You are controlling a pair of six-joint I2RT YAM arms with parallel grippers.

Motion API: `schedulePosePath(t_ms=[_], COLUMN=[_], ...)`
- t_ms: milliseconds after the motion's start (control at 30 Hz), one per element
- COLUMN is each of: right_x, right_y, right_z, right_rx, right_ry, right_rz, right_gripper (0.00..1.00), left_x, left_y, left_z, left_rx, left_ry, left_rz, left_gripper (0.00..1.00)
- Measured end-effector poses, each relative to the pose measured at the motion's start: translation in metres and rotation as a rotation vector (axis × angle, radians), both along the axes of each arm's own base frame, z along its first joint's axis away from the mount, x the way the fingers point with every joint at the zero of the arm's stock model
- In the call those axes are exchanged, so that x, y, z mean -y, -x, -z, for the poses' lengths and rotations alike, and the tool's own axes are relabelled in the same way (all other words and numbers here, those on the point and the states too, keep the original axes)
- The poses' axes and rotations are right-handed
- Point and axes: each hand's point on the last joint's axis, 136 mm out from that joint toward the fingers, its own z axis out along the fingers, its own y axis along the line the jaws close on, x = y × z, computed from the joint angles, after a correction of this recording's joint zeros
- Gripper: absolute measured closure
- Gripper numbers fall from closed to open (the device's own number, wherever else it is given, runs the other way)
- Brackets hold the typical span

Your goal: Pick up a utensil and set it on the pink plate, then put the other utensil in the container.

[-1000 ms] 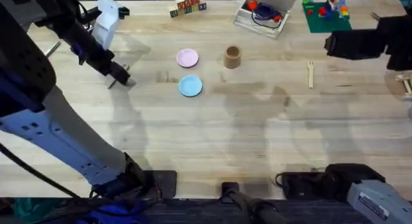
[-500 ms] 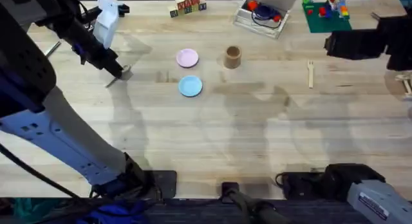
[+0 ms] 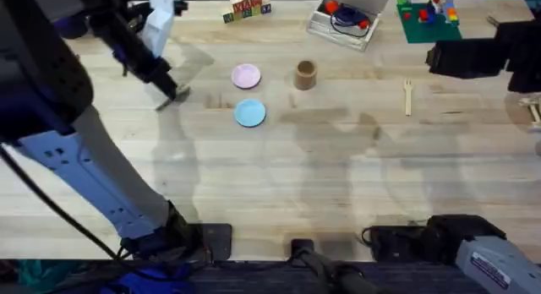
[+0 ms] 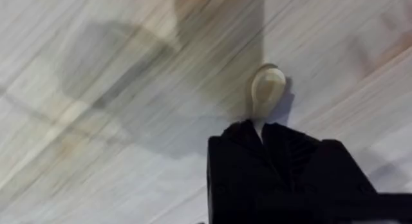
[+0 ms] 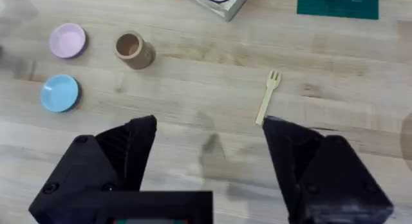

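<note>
Left arm reaches up the left side of the overhead view, its pincer (image 3: 173,95) above the wooden surface (image 3: 338,184), left of both plates. In the left wrist view the left pincer (image 4: 262,130) is clamped on the spoon (image 4: 266,89), black fingers (image 4: 239,137) pinched together on the handle, oval bowl sticking out past the tips, above the wood grain. Can't tell if the bowl touches the surface.

Next over: pink plate (image 3: 246,75) with nothing on it, light-blue plate (image 3: 249,113) just in front of it, close but apart. Same pair in the right wrist view, pink plate (image 5: 67,40) and blue plate (image 5: 60,93).

Right of the pink plate, brown container (image 3: 305,74) standing upright, open mouth visible in the right wrist view (image 5: 132,49), nothing seen inside.

Back edge: wooden letter blocks (image 3: 246,5), open whitish box (image 3: 344,19) with red and blue items, green board with bricks (image 3: 428,15).

Further right the fork (image 3: 407,97) lies flat on the surface, well apart from the container, tines toward the far edge; in the right wrist view fork (image 5: 267,96), tines pointing away from the camera.

Right pincer (image 5: 209,147) is spread wide, nothing between its fingers (image 5: 293,147), raised over bare wood, fork just beyond the gap. Right arm dark at the upper right of the overhead view.
</note>
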Motion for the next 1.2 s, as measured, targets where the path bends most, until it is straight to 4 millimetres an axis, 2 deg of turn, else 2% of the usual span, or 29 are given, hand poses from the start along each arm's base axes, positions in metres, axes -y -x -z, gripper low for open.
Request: schedulePosePath(t_ms=[233,367,700,933,1100,1200], right_x=[0.0,0.0,0.0,0.0,0.0,0.0], right_y=[0.0,0.0,0.0,0.0,0.0,0.0], right_z=[0.0,0.0,0.0,0.0,0.0,0.0], right_rx=[0.0,0.0,0.0,0.0,0.0,0.0], right_ry=[0.0,0.0,0.0,0.0,0.0,0.0], right_rz=[0.0,0.0,0.0,0.0,0.0,0.0], right_gripper=[0.005,0.005,0.005,0.005,0.006,0.006], left_x=[0.043,0.065,0.132,0.182,0.206,0.21], left_y=[-0.029,-0.039,-0.041,-0.056,-0.064,-0.064], left_z=[-0.033,-0.044,-0.046,-0.047,-0.049,-0.049], left_rx=[0.052,0.073,0.067,0.143,0.19,0.193], left_ry=[0.029,0.03,0.037,0.034,0.037,0.036], left_rz=[0.048,0.056,0.12,0.129,0.126,0.123], left_gripper=[0.96,0.96,0.96,0.96,0.96,0.96])
